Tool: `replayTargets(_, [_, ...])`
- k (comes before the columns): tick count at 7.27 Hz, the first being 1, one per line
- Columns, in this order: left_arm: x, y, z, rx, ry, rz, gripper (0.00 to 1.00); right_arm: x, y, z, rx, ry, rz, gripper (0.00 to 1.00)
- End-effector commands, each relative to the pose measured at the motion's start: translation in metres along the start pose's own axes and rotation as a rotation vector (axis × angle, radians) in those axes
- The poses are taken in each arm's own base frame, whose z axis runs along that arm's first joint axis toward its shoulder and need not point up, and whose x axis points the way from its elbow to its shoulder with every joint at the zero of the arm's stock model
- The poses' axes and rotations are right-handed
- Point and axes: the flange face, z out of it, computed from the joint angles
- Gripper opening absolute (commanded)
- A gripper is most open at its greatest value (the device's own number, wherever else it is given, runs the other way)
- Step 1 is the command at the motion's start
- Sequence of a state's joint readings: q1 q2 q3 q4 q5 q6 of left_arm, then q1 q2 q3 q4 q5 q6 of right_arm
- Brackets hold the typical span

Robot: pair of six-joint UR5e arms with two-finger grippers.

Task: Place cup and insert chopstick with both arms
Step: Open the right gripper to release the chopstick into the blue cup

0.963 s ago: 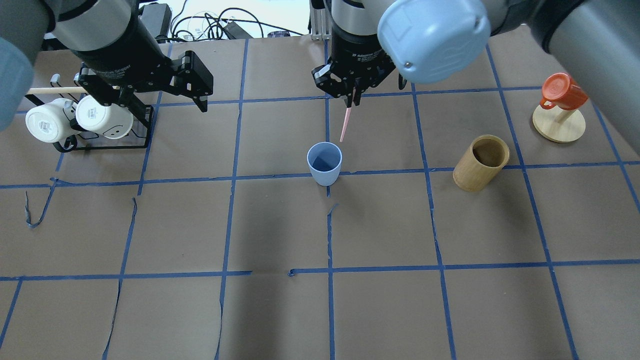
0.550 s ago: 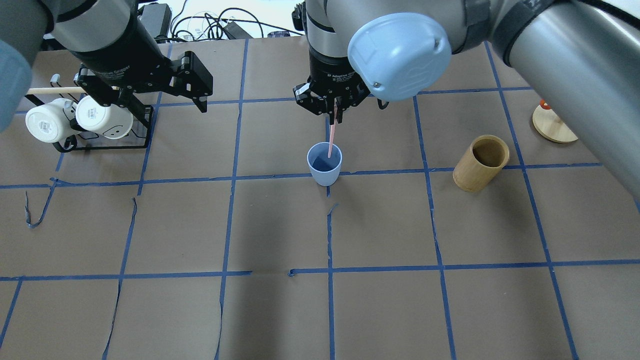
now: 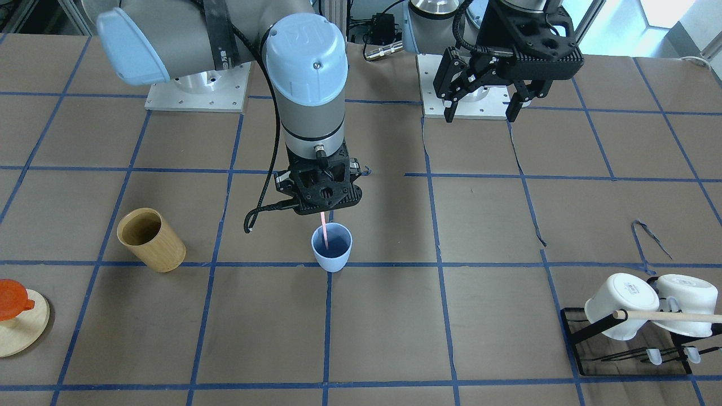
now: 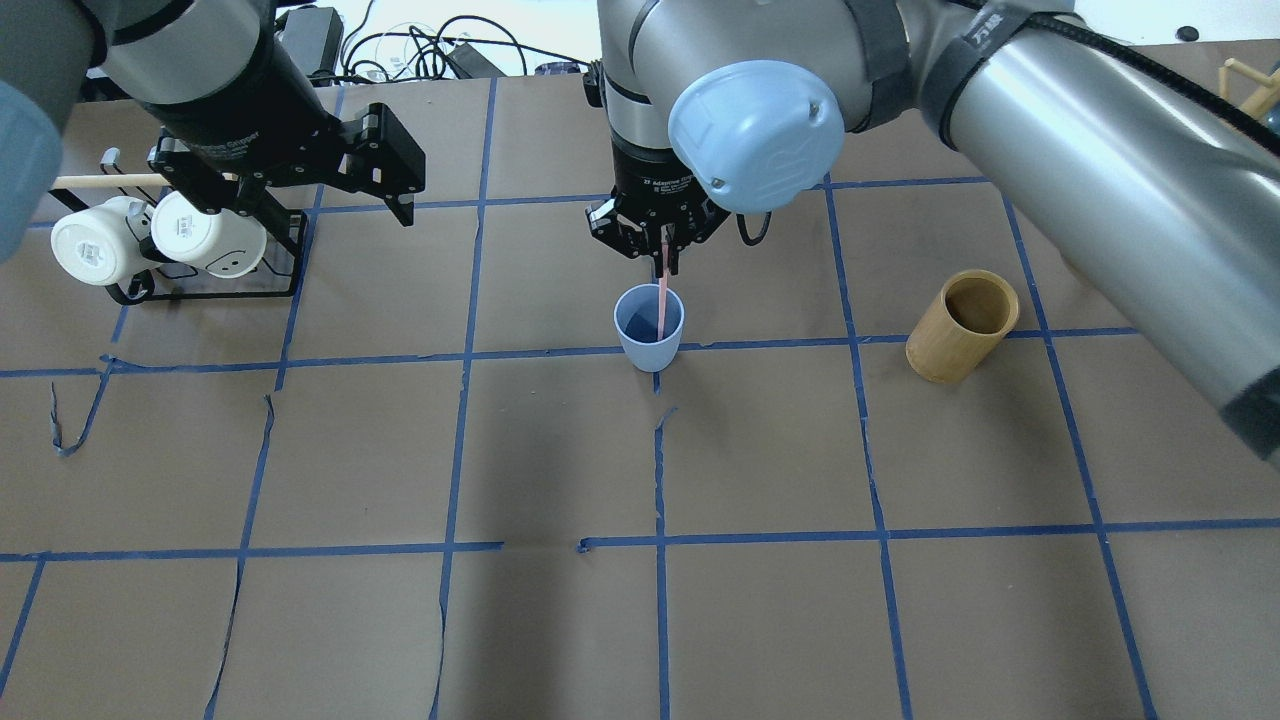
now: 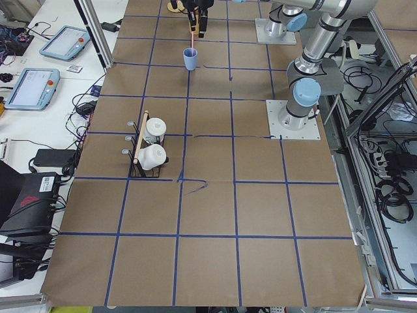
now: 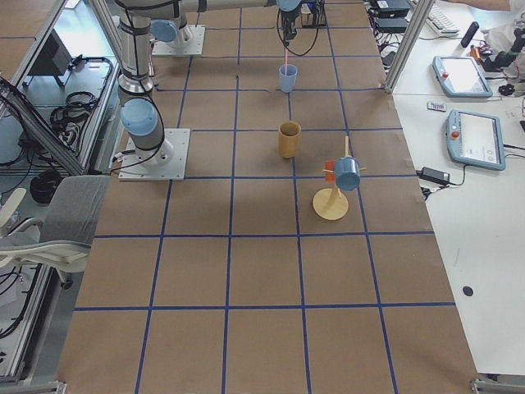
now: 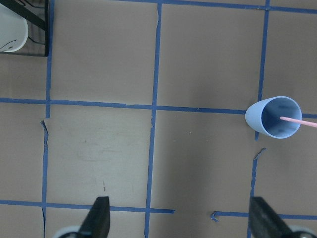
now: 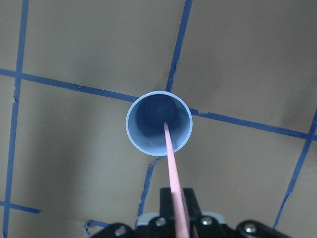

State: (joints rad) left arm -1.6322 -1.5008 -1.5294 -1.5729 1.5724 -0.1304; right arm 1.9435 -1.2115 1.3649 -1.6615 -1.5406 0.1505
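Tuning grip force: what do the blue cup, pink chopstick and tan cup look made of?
Blue cup: likely plastic, smooth matte, uniform colour.
Chopstick: plastic or painted, even pink, no grain visible.
Tan cup: wood or bamboo look, faint grain, low sheen.

Pale blue cup [image 4: 648, 350]; pink chopstick [image 4: 663, 290]; blue-gridded brown table [image 4: 760, 450]; mug [image 3: 10, 299] seemingly orange.

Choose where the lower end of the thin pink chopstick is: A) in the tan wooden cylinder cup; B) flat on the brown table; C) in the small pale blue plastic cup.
C: the thin pink chopstick, held by the right gripper, reaches down past the rim of the small pale blue plastic cup.
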Motion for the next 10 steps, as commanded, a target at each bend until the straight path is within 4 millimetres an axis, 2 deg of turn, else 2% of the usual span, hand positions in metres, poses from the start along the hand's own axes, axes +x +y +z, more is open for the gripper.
replayTargets(1, [0.0, 0.0, 0.0, 0.0, 0.0, 0.0, 1.0, -0.001, -0.007, 0.02, -0.032, 0.006, -0.002, 0.0])
replayTargets(3, [0.0, 0.001, -0.002, 0.001, 0.0, 0.0, 1.0, -0.003, -0.015, 0.039, 0.0, -0.005, -0.014, 0.0])
replayTargets(4, [0.0, 0.001, -0.002, 0.001, 0.0, 0.0, 1.0, -0.001, -0.015, 0.045, -0.009, -0.004, -0.006, 0.0])
replayTargets(5, [-0.001, 0.001, -0.002, 0.001, 0.0, -0.002, 1.0, -0.002, -0.014, 0.045, -0.01, -0.004, -0.011, 0.04])
replayTargets(7, [0.0, 0.001, -0.001, 0.001, 0.002, 0.0, 1.0, -0.001, -0.018, 0.039, 0.008, -0.006, -0.016, 0.77])
replayTargets(8, [0.0, 0.001, -0.002, 0.004, 0.002, 0.0, 1.0, -0.002, -0.019, 0.021, 0.038, -0.011, -0.017, 0.91])
replayTargets(9, [0.0, 0.001, -0.002, 0.004, 0.002, 0.0, 1.0, 0.007, -0.028, -0.005, 0.066, -0.015, -0.013, 0.97])
replayTargets(10, [0.0, 0.001, -0.002, 0.002, 0.002, 0.0, 1.0, 0.007, -0.033, -0.02, 0.068, -0.013, -0.018, 0.98])
